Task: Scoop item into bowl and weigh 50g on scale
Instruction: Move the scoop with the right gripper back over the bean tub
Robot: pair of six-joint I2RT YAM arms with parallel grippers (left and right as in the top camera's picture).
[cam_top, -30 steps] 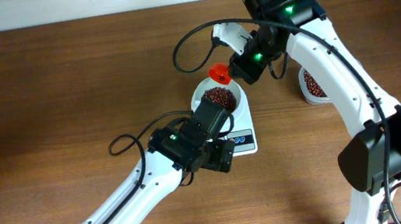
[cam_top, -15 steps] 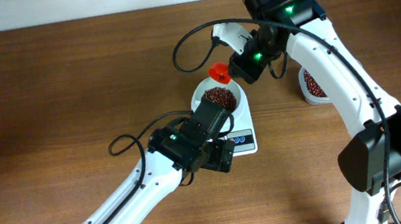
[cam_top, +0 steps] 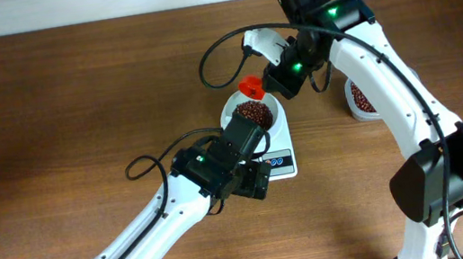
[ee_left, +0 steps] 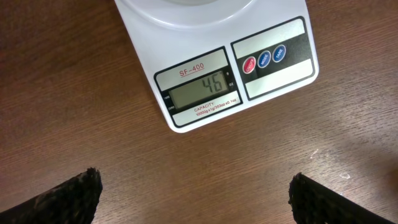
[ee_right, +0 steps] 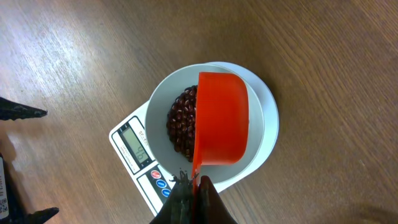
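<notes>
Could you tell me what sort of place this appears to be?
Probably a robot test bench: two arms work at a wooden table holding a scale and a bowl of beans.

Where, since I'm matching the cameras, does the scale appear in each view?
Overhead: scale at centre, under the bowl.
Left wrist: top centre, display facing the camera.
Right wrist: lower left, jutting out from under the bowl.
Shared landmark: the bowl on the scale.

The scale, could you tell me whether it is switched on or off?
On: the display of the scale shows the digits 46.
</notes>
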